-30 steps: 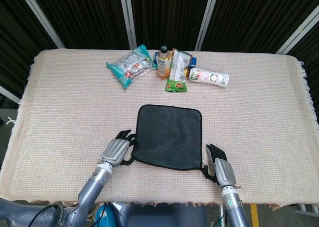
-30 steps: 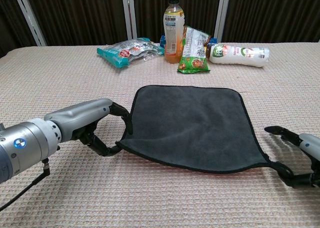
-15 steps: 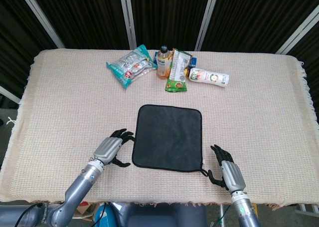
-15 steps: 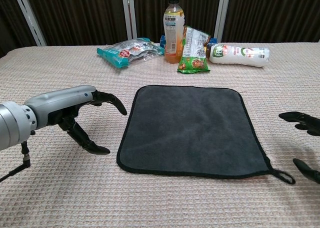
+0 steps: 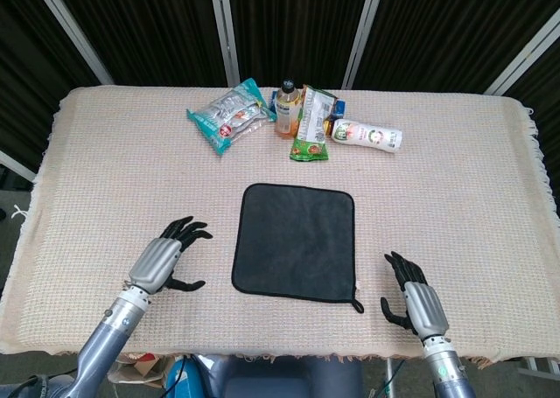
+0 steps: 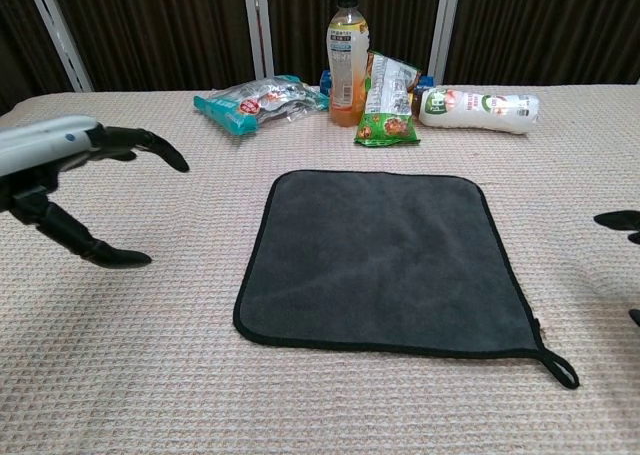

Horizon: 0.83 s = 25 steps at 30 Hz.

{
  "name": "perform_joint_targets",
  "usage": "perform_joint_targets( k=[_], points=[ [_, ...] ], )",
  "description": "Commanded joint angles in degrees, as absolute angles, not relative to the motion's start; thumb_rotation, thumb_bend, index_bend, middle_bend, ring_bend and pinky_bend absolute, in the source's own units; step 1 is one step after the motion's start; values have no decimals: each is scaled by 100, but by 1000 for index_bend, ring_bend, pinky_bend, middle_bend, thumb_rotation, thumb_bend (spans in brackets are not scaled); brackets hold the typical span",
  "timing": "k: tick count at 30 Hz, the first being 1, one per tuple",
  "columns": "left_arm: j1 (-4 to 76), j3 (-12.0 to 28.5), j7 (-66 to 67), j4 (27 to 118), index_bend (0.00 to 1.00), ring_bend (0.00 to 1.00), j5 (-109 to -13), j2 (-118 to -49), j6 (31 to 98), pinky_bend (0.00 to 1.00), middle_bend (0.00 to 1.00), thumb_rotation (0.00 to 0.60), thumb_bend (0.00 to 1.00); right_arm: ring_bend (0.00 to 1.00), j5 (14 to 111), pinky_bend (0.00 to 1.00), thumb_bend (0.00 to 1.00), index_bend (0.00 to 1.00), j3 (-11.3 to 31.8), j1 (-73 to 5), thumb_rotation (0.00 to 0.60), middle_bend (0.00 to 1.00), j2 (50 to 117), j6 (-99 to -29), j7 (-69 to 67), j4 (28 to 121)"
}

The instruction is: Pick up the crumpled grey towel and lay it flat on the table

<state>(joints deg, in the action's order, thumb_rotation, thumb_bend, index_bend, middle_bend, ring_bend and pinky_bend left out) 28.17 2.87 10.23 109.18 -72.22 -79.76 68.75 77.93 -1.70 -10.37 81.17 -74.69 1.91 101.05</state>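
**Towel lies flat, both hands clear of it**

The left hand [image 5: 160, 260] is over the table [image 5: 105, 179] at about 9 o'clock from the towel [image 5: 296, 240], well apart from its edge. Its fingers [image 6: 150, 147] are spread and it holds nothing (in the chest view the thumb points low and away from the others).

The towel is in the middle of the table, fully spread, all corners out, with a small loop at its near right corner. It touches neither hand. I judge the laying is done, and the hands stand off to each side so as not to disturb the cloth.

At 12 o'clock from the towel stand the snack bags [image 5: 229, 116], a juice bottle [image 5: 288, 108] and a lying white bottle [image 5: 367, 136], far enough away not to hinder.

The right hand [image 5: 420, 302] is at about 4 o'clock from the towel, near the table's front edge, fingers apart, empty.
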Motion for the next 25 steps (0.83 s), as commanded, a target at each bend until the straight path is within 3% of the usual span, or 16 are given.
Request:
perform_joint_targets(
  k=[1, 8, 25],
  points=[
    [2313, -100, 1303, 10763, 187, 0, -7967, -7672, 7711, 10, 104, 600, 128, 0, 7967, 0, 479, 0, -111, -1009, 600, 0, 8106, -7657, 300, 9923],
    [1429, -578, 1517, 10191, 130, 0, -8603, -7404, 8904, 0, 53, 600, 123, 0, 7973, 0, 480, 0, 130, -928, 600, 0, 7878, -7948, 303, 9814],
    [541, -455, 819, 9472, 99, 0, -8461, -6885, 9678, 0, 43, 600, 113, 0, 8246, 0, 479, 0, 320, -504, 600, 0, 7380, -8829, 249, 9280]
  ],
)
